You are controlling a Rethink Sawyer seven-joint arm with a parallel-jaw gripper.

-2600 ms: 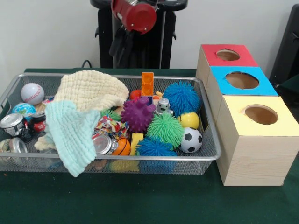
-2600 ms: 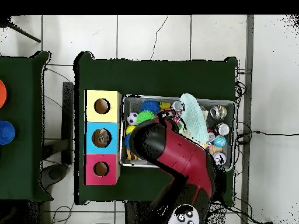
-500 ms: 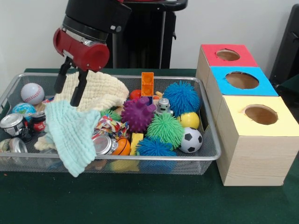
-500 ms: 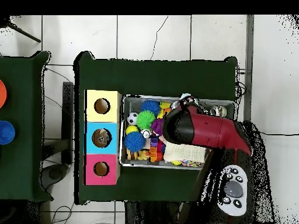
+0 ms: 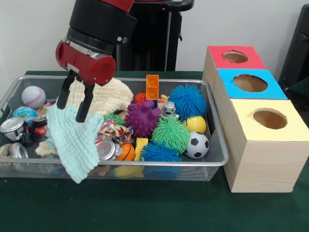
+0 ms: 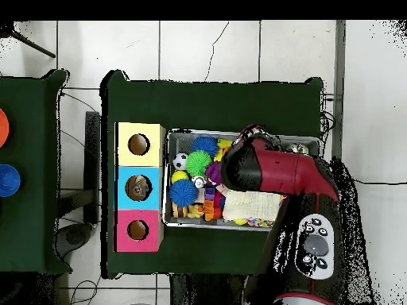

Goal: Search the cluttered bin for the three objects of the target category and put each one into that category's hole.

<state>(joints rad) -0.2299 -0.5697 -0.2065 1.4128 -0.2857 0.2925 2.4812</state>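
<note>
No writing or brand can be read on anything here. At the left, the bin (image 5: 212, 162) sits on the green counter (image 5: 145, 208), packed with clutter: a baseball (image 5: 33, 96) in the far left corner, a small globe ball (image 5: 24, 115) just in front of it, and dented cans (image 5: 13, 129) against the near left rim. The end effector (image 5: 73, 103) hangs over the left half of the bin, its two black fingers (image 5: 85, 103) wide open with their tips down at the pale mint cloth (image 5: 75, 140), which drapes over the bin's front edge; they do not pinch the cloth. A cream cloth (image 5: 108, 96) lies bunched behind it. Moving right, a purple spiky ball (image 5: 143, 120), an orange block (image 5: 152, 87) standing upright, a little grey robot toy (image 5: 169, 109), green (image 5: 171, 134) and blue (image 5: 187, 101) fuzzy balls and a small soccer ball (image 5: 197, 145) crowd together. Just beside the bin on the right stand three wooden boxes with round holes, topped red (image 5: 235, 57), blue (image 5: 249, 83) and yellow (image 5: 269, 121).
</note>
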